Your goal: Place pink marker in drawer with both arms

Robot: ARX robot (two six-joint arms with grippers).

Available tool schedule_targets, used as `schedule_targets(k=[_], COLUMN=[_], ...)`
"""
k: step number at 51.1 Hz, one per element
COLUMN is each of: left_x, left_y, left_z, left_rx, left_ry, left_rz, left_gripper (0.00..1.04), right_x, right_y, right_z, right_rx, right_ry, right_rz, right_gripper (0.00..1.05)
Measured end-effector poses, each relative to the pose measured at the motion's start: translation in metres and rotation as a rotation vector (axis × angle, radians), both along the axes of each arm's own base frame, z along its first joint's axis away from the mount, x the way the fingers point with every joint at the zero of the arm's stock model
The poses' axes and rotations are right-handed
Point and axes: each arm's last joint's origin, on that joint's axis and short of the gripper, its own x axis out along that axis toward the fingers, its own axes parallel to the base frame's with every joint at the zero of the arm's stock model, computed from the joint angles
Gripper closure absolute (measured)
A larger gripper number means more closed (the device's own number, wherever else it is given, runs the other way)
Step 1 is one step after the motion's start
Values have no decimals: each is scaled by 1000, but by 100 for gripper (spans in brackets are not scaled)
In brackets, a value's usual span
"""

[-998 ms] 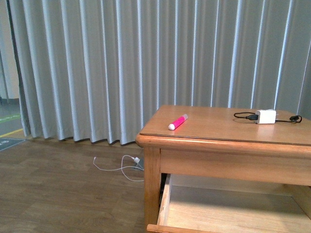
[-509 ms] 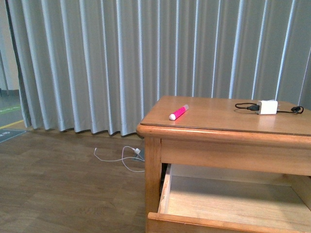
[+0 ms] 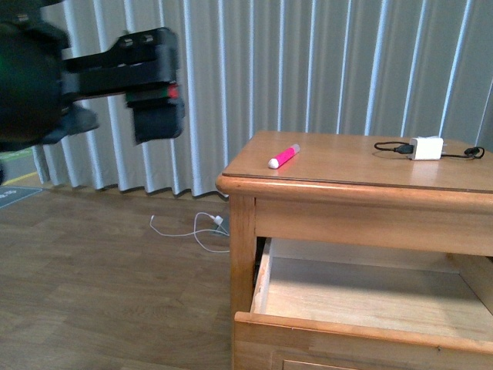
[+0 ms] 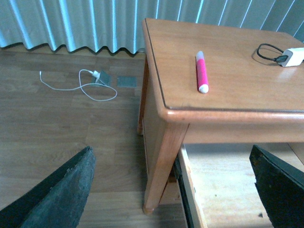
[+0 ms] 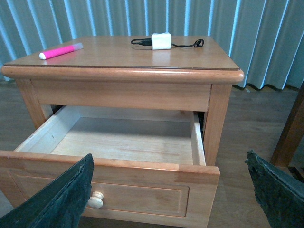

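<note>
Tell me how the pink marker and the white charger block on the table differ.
Colour: the pink marker is bright pink with a white end; the charger block is all white. Shape: the marker is a slim stick, the charger a squat box. Attachments: the charger has a black cable plugged in, the marker has nothing. Both lie on the table top, outside the open drawer.
</note>
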Motion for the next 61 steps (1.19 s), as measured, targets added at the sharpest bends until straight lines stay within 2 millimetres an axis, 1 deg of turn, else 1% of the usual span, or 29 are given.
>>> schedule_targets(k=[7, 14, 16, 20, 23, 25, 29, 38, 45, 61], left_x=[41, 84, 91, 112, 122, 134, 149, 175, 191, 203], left_y=[-23, -49, -53, -67, -74, -80, -88, -97, -103, -112], left_z=[12, 13, 13, 13, 12, 10, 4, -9, -13, -17], left_rx=[38, 87, 95, 119, 127, 140, 172, 230, 240, 298], left_ry=[-10, 4, 4, 12, 22, 44, 81, 165, 188, 269], left_rz=[-23, -39, -41, -40, -47, -55, -79, -93, -94, -132], left_gripper=[6, 6, 6, 6, 6, 6, 6, 6, 6, 6], right_x=[0, 0, 0, 0, 0, 0, 0, 0, 0, 0], right_y=[0, 0, 0, 0, 0, 0, 0, 0, 0, 0], right_z=[0, 0, 0, 0, 0, 0, 0, 0, 0, 0], right_rx=[0, 0, 0, 0, 0, 0, 0, 0, 0, 0], right_ry=[0, 0, 0, 0, 0, 0, 0, 0, 0, 0], right_rz=[0, 0, 0, 0, 0, 0, 0, 0, 0, 0], right_gripper=[9, 9, 9, 9, 9, 9, 9, 9, 9, 9])
